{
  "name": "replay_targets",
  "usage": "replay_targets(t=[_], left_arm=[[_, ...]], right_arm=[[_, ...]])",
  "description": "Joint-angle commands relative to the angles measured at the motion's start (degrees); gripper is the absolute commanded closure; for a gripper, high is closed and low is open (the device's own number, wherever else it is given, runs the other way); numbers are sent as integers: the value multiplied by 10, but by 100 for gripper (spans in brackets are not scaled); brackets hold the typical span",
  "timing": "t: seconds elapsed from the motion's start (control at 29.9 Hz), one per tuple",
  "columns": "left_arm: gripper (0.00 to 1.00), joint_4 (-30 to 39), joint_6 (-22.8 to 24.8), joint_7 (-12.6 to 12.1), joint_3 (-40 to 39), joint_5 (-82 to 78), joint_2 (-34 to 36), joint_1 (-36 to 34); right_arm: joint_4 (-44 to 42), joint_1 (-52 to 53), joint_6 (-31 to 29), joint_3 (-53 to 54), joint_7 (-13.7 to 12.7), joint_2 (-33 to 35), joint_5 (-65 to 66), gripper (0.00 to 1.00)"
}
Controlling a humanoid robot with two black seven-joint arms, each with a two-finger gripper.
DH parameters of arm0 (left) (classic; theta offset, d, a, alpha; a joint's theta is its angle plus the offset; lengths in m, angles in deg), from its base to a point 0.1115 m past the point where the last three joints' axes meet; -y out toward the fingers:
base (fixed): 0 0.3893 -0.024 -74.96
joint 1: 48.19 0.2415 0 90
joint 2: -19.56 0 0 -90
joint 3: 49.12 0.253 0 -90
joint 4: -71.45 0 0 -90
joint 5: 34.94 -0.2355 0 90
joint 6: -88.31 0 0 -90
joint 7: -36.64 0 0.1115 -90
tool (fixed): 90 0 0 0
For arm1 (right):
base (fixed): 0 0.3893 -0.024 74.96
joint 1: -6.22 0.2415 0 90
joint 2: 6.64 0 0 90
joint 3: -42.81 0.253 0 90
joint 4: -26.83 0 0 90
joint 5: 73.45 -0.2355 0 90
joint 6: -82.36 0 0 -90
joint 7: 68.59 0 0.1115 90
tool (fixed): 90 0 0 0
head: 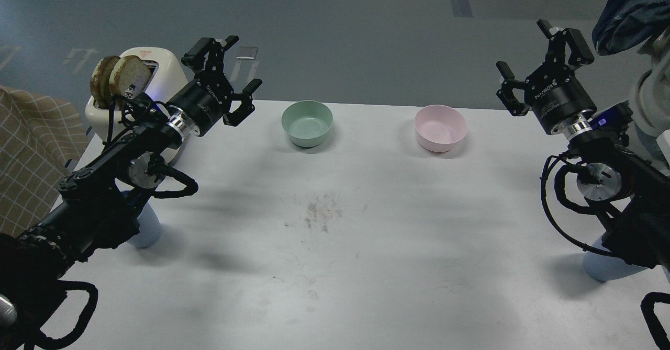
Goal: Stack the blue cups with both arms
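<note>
One blue cup (147, 229) stands on the table at the left, mostly hidden under my left arm. A second blue cup (607, 267) stands at the right, its upper part covered by my right arm. My left gripper (230, 75) hangs open in the air at the back left, well above and beyond its cup, with nothing between its fingers. My right gripper (534, 59) is raised at the back right, open and empty, far from the cup below that arm.
A mint-green bowl (307, 123) and a pink bowl (440, 127) sit at the back of the white table (335, 245). A white toaster (141, 86) with two bread slices stands at the back left, just left of my left gripper. A checked cloth (31, 151) lies at the left edge.
</note>
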Motion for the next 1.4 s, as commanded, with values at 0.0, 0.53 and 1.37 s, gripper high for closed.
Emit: replay_targets(t=[0.0,0.53,1.37], left_arm=[[2,10,0,0,-1,0,1,3],[2,27,0,0,-5,0,3,16],[2,84,0,-1,-2,-2,1,30]], right_arm=[[2,-3,0,0,0,0,0,0],[9,-5,0,0,0,0,0,0],[46,-10,0,-1,0,20,3,0]])
